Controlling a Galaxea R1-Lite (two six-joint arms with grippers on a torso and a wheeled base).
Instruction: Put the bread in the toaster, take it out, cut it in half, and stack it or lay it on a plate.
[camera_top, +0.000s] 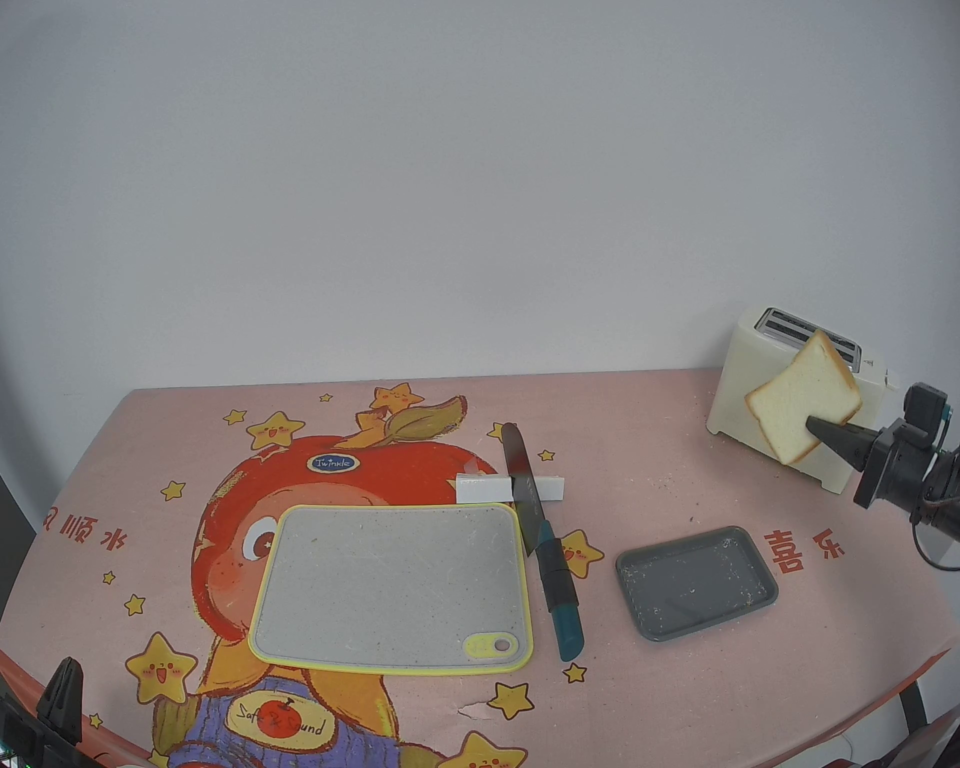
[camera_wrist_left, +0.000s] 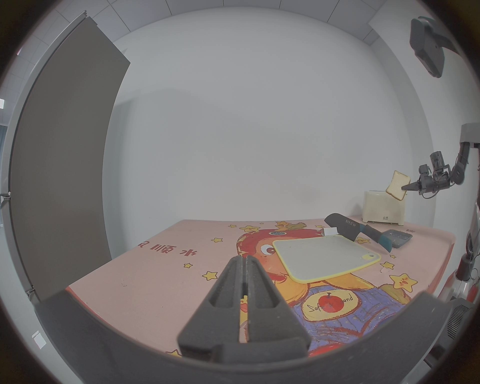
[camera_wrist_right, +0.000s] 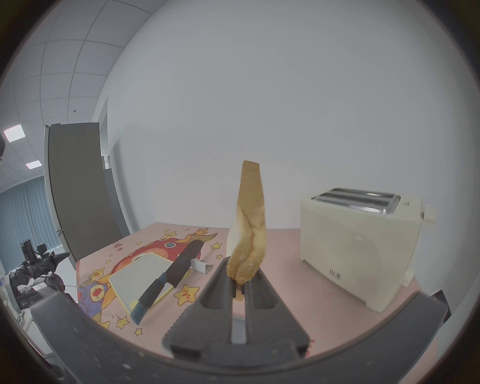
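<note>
A: Right claw (camera_top: 813, 424)?
B: Clamped on one edge of bread (camera_top: 800, 395). Slice held in the air, tilted, just beside toaster (camera_top: 737, 385) at far right of bench (camera_top: 650, 430). Not in the slots.
A: Left claw (camera_wrist_left: 245, 272)?
B: Fingers pressed together, nothing between them. Low, at near left edge of bench.
A: Elsewhere?
B: Board (camera_top: 390, 585) at centre. Knife (camera_top: 540, 530) just right of it, blade propped on white block (camera_top: 485, 488), handle toward near edge. Grey plate (camera_top: 690, 582) between knife and toaster.
</note>
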